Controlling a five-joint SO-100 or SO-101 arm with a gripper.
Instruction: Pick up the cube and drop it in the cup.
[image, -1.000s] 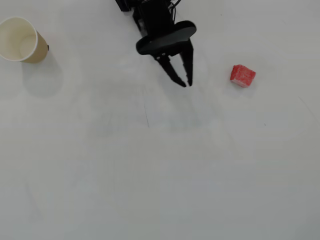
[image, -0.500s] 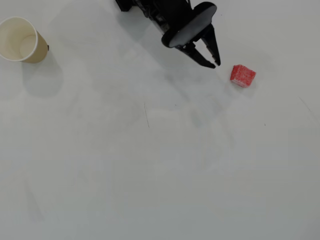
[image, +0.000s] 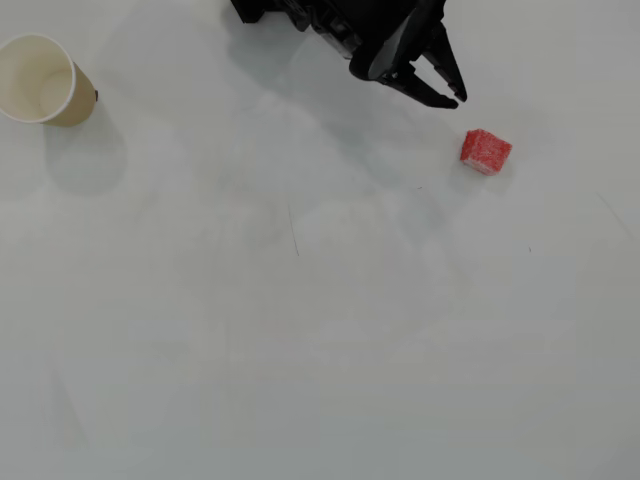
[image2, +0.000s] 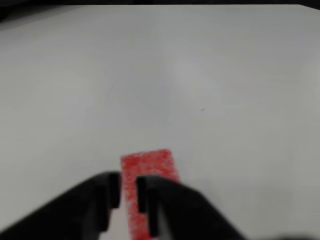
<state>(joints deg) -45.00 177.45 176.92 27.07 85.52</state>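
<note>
The small red speckled cube (image: 485, 151) lies on the white table at the upper right of the overhead view. My black gripper (image: 452, 98) hangs just up and left of it, apart from it and empty. In the wrist view the two black fingers rise from the bottom edge with only a narrow gap between them, so the gripper (image2: 128, 182) is slightly open. The cube (image2: 150, 167) shows just beyond and through that gap, lower on the table. The tan paper cup (image: 40, 78), white inside, stands upright at the far upper left of the overhead view.
The white table (image: 320, 320) carries nothing else but faint scuff marks. The arm's black body (image: 330, 20) enters from the top edge of the overhead view. A wide stretch of table lies between cube and cup.
</note>
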